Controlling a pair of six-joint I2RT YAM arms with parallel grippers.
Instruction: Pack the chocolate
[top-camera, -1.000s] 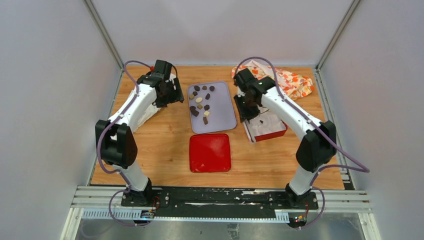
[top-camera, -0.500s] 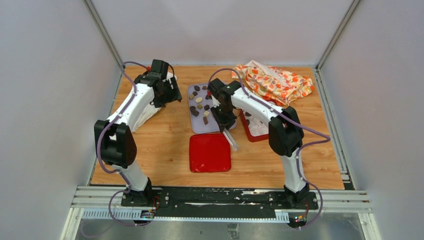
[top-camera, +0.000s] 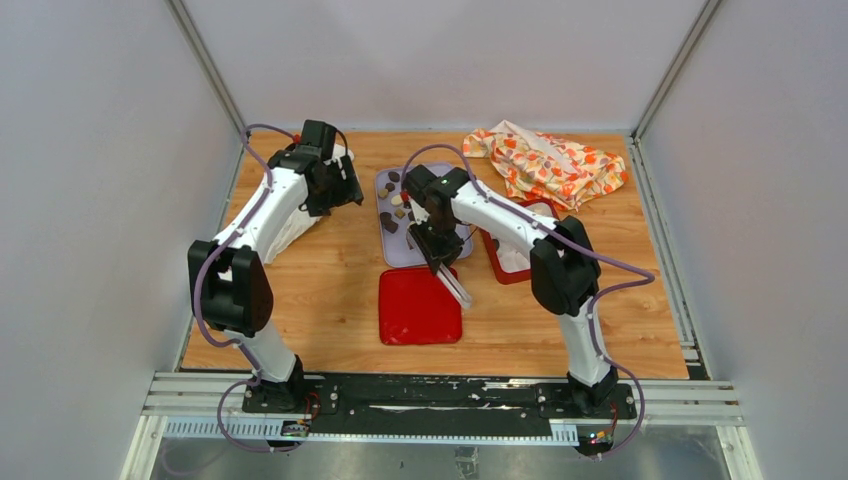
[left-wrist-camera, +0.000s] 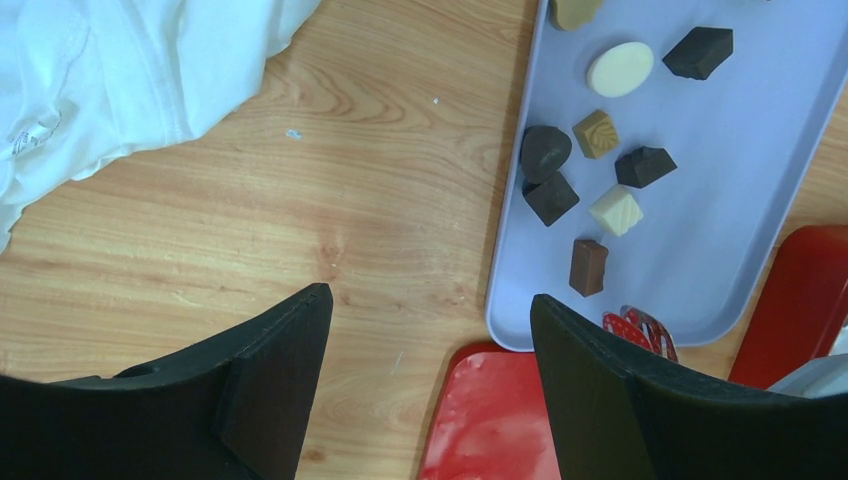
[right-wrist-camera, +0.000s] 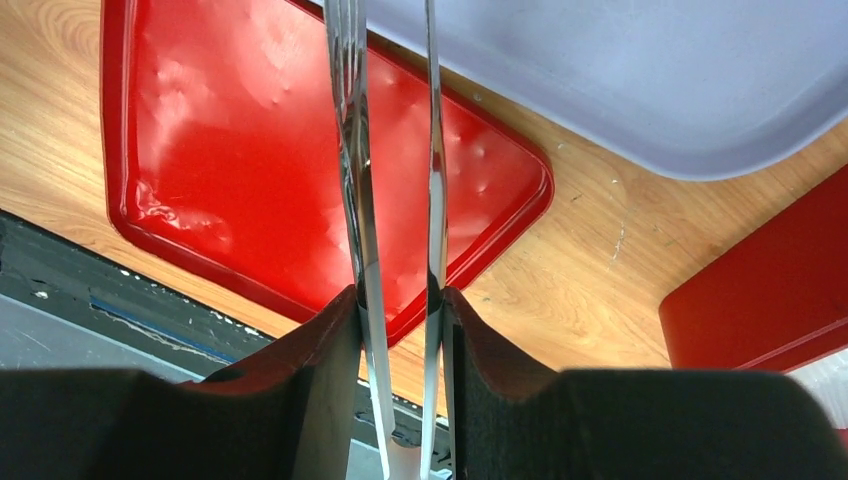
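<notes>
Several chocolate pieces, dark, tan and cream, lie on the lavender tray; the left wrist view shows them close on the tray. My right gripper is shut on metal tongs, which slant over the tray's near edge and the red lid. In the right wrist view the gripper holds the tongs' two arms slightly apart with nothing between them; the tips are out of frame. My left gripper is open and empty left of the tray, over bare wood.
A red box lined with white paper stands right of the tray, partly hidden by my right arm. A patterned orange cloth lies at the back right. A white cloth lies under my left arm.
My right arm has swung left with the tongs, from over the red box to the tray's near edge and the red lid. The left arm has barely moved.
</notes>
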